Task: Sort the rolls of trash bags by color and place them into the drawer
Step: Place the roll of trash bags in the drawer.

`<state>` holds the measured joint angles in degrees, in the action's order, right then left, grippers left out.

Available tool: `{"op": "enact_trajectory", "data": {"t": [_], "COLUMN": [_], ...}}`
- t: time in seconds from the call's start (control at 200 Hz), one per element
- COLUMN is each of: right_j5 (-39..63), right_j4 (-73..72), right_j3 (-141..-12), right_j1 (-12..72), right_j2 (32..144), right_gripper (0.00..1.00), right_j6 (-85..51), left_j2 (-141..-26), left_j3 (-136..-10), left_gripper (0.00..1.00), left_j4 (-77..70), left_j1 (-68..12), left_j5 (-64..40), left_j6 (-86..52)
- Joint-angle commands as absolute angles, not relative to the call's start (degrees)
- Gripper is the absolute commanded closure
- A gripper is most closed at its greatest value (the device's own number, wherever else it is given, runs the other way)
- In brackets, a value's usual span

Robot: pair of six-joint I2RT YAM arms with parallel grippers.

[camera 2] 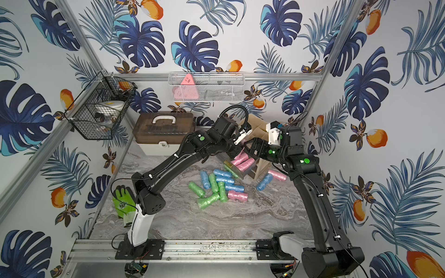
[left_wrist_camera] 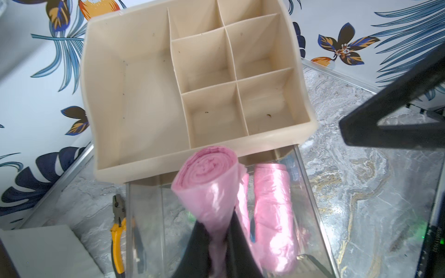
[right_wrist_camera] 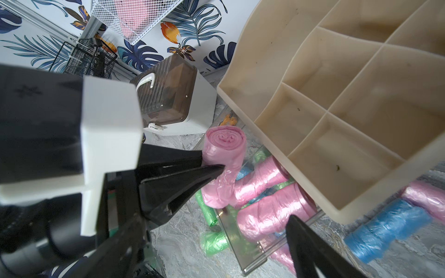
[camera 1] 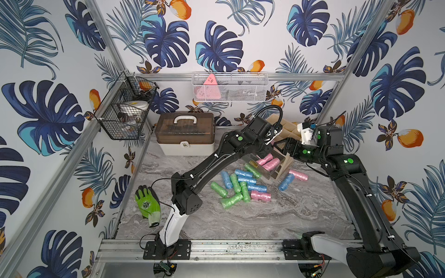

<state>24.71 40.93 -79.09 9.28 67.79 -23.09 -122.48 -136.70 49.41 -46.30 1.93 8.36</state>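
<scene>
my left gripper (left_wrist_camera: pixel 218 238) has its fingers clamped on a pink roll (left_wrist_camera: pixel 207 178), pinching it low so the spiral end stands up. it hangs over the clear drawer (left_wrist_camera: pixel 315 204), which is pulled out from the foot of the beige organizer (left_wrist_camera: pixel 134 96). two more pink rolls (camera 1: pixel 268 162) lie side by side in the drawer under it; i can't tell whether the held one touches them. my right gripper (camera 1: pixel 279 146) sits close by over the drawer, fingers wide apart with nothing between them. on the table (camera 1: pixel 265 216), in front of the drawer, is the loose pile (camera 1: pixel 240 185) of green and blue rolls, with one pink (camera 1: pixel 261 195) at its near edge. to the right of the organizer a blue roll (camera 1: pixel 286 181) and another pink (camera 1: pixel 298 175) lie just beside each other. the glove (camera 1: pixel 147 204) lies well apart, by the left arm's base.
</scene>
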Motion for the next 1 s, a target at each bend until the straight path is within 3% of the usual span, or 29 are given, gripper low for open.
{"op": "enact_trajectory", "data": {"t": [0.0, 0.34, 0.525, 0.635, 0.836, 0.996], "right_j5": [24.6, 23.6, 23.0, 22.6, 22.3, 22.4], "right_j4": [40.6, 41.1, 41.6, 41.8, 42.0, 42.1], "right_j3": [-79.5, -79.8, -80.2, -80.3, -80.2, -80.3], "right_j1": [9.3, 9.2, 9.1, 9.0, 8.9, 8.9], "right_j2": [67.8, 68.0, 68.1, 67.9, 67.9, 67.1], "right_gripper": [0.06, 0.06, 0.06, 0.06, 0.07, 0.08], "right_j6": [-22.4, -22.3, -22.3, -22.1, -22.5, -22.7], "left_j2": [-124.0, -126.5, -127.2, -127.7, -126.5, -123.4], "left_j3": [-138.4, -138.6, -138.1, -138.4, -136.6, -133.4], "left_gripper": [0.92, 0.92, 0.87, 0.77, 0.42, 0.34], "left_j4": [51.5, 53.6, 53.6, 53.6, 50.9, 46.8], "left_j1": [-46.2, -45.5, -45.2, -45.0, -44.0, -42.0], "left_j5": [5.5, 6.8, 5.0, 3.0, -2.4, -6.5], "left_j6": [12.7, 14.6, 13.9, 13.2, 9.7, 5.7]}}
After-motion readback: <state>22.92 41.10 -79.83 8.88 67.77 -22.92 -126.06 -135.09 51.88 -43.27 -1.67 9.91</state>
